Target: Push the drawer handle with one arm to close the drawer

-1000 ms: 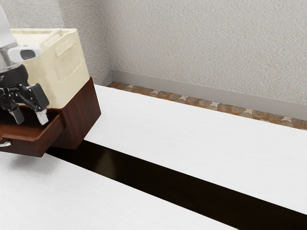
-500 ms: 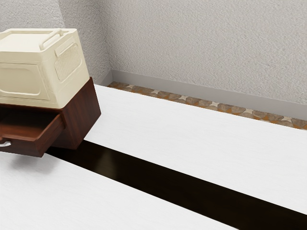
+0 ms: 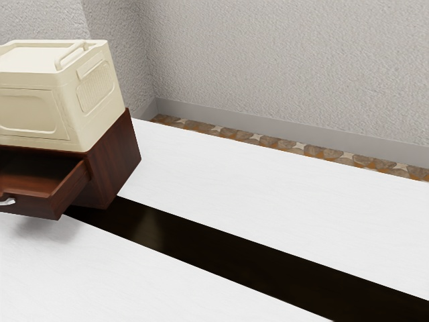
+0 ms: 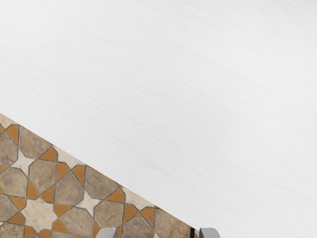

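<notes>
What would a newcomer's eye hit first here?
Probably the cream plastic crate on top of the dark reddish-brown wooden cabinet at the exterior view's left, its drawer open. Next, the glossy black strip running across the white tabletop, and the orange-brown patterned floor tiles beyond the table edge.

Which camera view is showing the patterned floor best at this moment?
The wrist view: the floor is a broad area there beside the table, with its star shapes and orange pieces easy to recognise. The exterior view shows a narrow strip between table and wall.
</notes>
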